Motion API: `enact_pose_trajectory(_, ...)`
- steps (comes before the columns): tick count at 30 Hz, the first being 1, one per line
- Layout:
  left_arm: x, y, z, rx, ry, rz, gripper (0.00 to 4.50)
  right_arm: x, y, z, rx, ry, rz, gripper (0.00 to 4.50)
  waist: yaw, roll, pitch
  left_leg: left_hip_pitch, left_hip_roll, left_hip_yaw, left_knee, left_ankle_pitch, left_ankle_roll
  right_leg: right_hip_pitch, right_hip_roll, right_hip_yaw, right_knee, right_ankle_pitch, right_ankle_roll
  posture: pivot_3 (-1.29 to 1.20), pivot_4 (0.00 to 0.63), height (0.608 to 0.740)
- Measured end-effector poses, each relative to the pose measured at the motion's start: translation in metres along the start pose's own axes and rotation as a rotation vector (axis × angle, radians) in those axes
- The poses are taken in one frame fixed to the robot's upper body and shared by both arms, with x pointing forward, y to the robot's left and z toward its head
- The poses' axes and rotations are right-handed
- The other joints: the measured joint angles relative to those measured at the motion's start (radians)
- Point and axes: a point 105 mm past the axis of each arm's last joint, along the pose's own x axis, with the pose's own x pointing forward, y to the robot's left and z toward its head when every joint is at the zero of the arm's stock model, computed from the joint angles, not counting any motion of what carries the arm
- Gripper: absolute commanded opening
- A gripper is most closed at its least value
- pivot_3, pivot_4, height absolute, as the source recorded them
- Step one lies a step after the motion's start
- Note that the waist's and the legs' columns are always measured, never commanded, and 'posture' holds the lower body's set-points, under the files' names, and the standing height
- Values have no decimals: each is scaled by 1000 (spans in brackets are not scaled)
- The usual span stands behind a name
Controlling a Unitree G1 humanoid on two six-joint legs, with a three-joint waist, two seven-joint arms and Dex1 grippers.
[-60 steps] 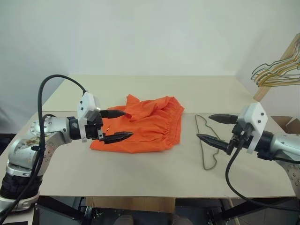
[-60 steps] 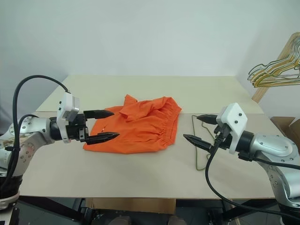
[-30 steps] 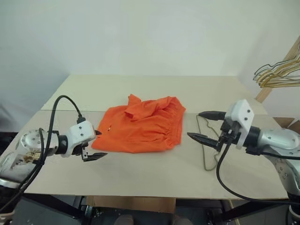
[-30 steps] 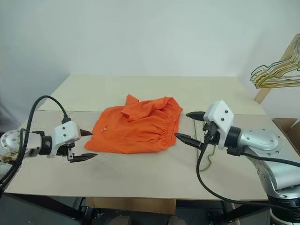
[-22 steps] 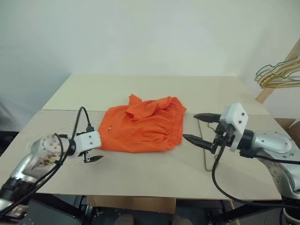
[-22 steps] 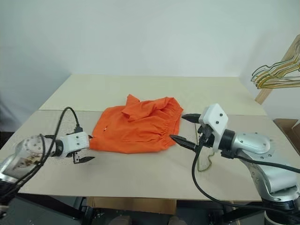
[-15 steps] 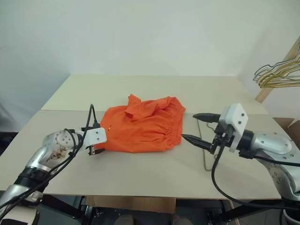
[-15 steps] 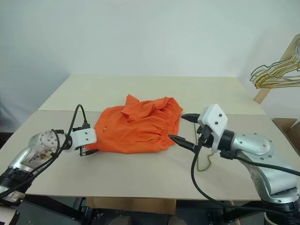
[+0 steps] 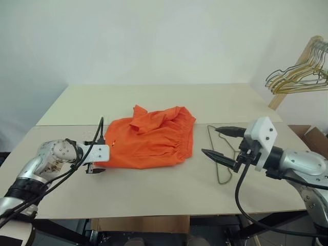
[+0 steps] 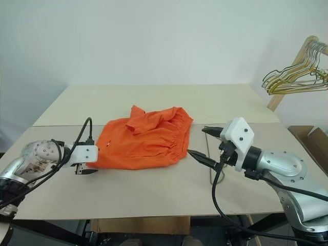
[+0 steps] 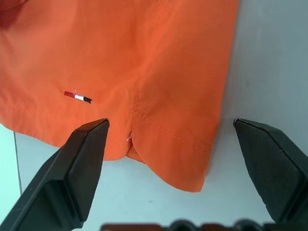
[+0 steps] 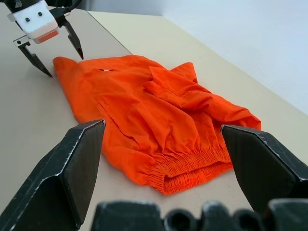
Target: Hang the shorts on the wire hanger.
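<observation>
The bright orange shorts (image 9: 148, 137) lie crumpled on the table, gathered waistband toward the right. My left gripper (image 9: 96, 163) is low at their left hem. It stands open in the left wrist view, its fingers on either side of the hem corner (image 11: 168, 163) with nothing gripped. The thin dark wire hanger (image 9: 218, 179) lies flat just right of the waistband. My right gripper (image 9: 210, 140) hovers open above the hanger's upper part and points toward the shorts (image 12: 154, 110). The right wrist view also shows the left gripper (image 12: 64, 66) at the far hem.
A bunch of gold and silver wire hangers (image 9: 294, 77) hangs on a wooden rail at the upper right. A cardboard box (image 9: 313, 137) sits beyond the table's right edge. Bare beige table (image 9: 154, 189) runs along the front edge and behind the shorts.
My left gripper has dropped toward the table and moved in to the shorts' left hem, turning as it went. The right gripper has held its place. The camera has shifted slightly.
</observation>
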Motion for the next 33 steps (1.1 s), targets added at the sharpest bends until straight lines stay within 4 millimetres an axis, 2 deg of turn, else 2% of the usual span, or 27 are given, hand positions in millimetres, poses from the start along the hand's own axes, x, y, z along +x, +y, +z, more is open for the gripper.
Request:
enact_pose_trajectory(4, 9, 10, 4, 10, 10, 21, 4500, 0, -1, 2, -2, -6, -3, 4474, 9, 2, -2, 0, -1, 0, 0, 0, 0, 1, 0, 0, 0, 0, 0, -48, 0, 740)
enact_pose_trajectory(7, 17, 20, 6, 14, 19, 52, 3909, 1, 0, 3, -3, -13, -3, 4500, 17, 2, -3, 0, -1, -1, 2, 0, 0, 1, 0, -1, 1, 0, 0, -55, 0, 740)
enact_pose_trajectory(12, 26, 28, 7, 1, 25, 62, 2402, 1, 2, 5, -4, -16, -2, 4500, 11, 1, -3, -1, -1, -1, 3, 0, 0, 1, 0, -1, 1, 0, 0, -66, 0, 740)
enact_pose_trajectory(15, 30, 28, 9, -4, 17, 57, 1340, 1, 1, 5, -2, -13, -9, 4500, 6, 1, -3, -2, 0, -1, 3, 0, 0, -1, 0, -1, 0, 0, 0, -69, 0, 740)
enact_pose_trajectory(20, 32, 25, 7, -11, 14, 46, 17, 4, 3, 3, -13, 1, -2, 4500, 0, 0, -3, -3, 0, -1, 3, 0, 0, -1, 0, -1, 0, 0, 0, -66, 0, 740)
enact_pose_trajectory(22, 32, 26, 7, -14, 11, 46, 17, 9, 8, -5, -63, 58, 39, 4500, -1, 0, -3, -3, 0, -1, 3, 0, 0, -1, 0, -1, 0, 0, 0, -65, 0, 740)
enact_pose_trajectory(26, 31, 32, 11, -31, -3, 63, 17, 21, 21, -35, -241, 230, 174, 4500, -6, -1, -3, -3, 0, -1, 3, 0, 0, -1, 0, -1, 0, 0, 0, -54, 0, 740)
enact_pose_trajectory(29, 26, 37, 17, -45, -28, 85, 17, 38, 24, -66, -390, 342, 240, 4500, -15, -2, -3, -3, 0, 0, 3, 0, 0, -2, 0, -1, 0, 0, 0, -48, 0, 740)
enact_pose_trajectory(33, 14, 49, 26, -100, -76, 158, 17, 62, 22, -90, -551, 404, 270, 4500, -21, -2, -3, -4, 0, -1, 3, 0, 0, -3, 0, -1, 1, 0, 0, -6, 0, 740)
